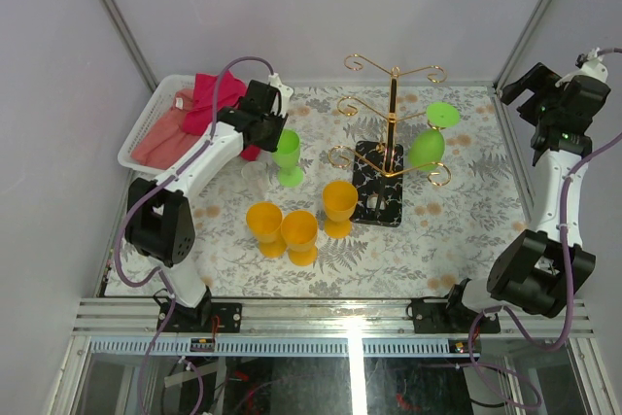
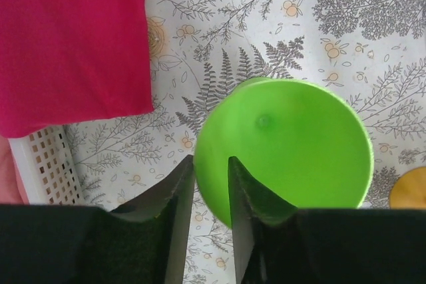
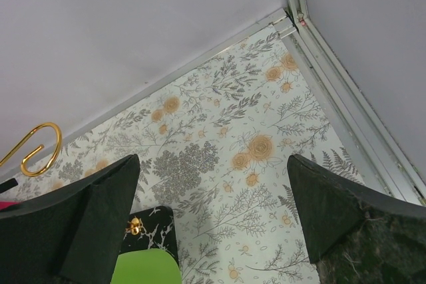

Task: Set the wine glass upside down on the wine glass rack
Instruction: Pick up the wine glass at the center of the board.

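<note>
Across the workspace, table (image 1: 466, 221): covered with a floral-print cloth; carries every item listed below.
Left arm (image 1: 209, 157): reaches forward from its base to the wine glass.
Right arm (image 1: 554, 191): raised at the far right corner, well apart from all items.
Basket (image 1: 141, 131): white mesh, far left corner; holds a red cloth (image 1: 209, 99) and a pink cloth (image 1: 160, 138).
Wine glass rack (image 1: 393, 123): gold pole with curled wire arms on a black veined oblong base, far centre of the table.
Hung glass (image 1: 428, 143): green, foot uppermost and tilted, carried on a right-hand wire arm of the rack.
Wine glass (image 1: 288, 157): green, upright on the table, left of the rack and just beside the basket; not on the rack.
Yellow goblets (image 1: 300, 236): three, upright, grouped near the rack base on its near left side.
Left gripper (image 2: 212, 161): fingers close together, one on each side of the wine glass rim; whether the pads press the rim cannot be told.
Right gripper (image 3: 213, 157): fingers spread wide, nothing between them.
</note>
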Tool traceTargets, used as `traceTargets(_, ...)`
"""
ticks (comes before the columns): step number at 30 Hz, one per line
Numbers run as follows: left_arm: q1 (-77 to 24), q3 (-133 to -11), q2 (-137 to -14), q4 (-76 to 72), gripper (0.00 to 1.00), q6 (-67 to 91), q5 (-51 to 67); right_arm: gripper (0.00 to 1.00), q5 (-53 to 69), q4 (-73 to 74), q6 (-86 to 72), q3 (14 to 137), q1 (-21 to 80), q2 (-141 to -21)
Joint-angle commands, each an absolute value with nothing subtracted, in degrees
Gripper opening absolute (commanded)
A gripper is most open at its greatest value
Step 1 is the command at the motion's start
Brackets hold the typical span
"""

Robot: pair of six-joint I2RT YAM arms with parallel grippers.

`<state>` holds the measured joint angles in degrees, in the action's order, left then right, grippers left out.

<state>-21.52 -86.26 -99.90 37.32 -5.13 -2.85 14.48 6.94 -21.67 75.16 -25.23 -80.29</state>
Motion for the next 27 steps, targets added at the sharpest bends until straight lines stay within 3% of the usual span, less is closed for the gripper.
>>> traceTargets(1, -20.8, -86.3, -99.7, 35.3, 0.16, -4.9, -0.3, 0.99, 14.7, 3.7, -22.7, 76.9, -25.0, -78.5)
traceTargets(4, -20.5, -87.1, -99.4, 35.2, 0.0, -4.7, -0.4, 0.99, 15.1, 2.2, -24.1, 76.5, -25.1, -78.5)
traceTargets(15, -18.2, -91.5, -95.2, 30.5, 0.0, -6.4, -3.2, 0.99, 15.8, -0.4, -37.4, 74.1, -28.0, -79.8)
traceTargets(18, -17.2, -93.0, -93.4, 27.7, 0.0, -7.2, -4.6, 0.99, 19.6, -3.9, -34.9, 72.5, -28.8, -78.8)
traceTargets(27, -16.1, -86.9, -84.0, 1.8, 0.0, -10.9, -4.1, 0.99, 30.4, -8.8, -34.6, 74.6, -28.8, -78.3)
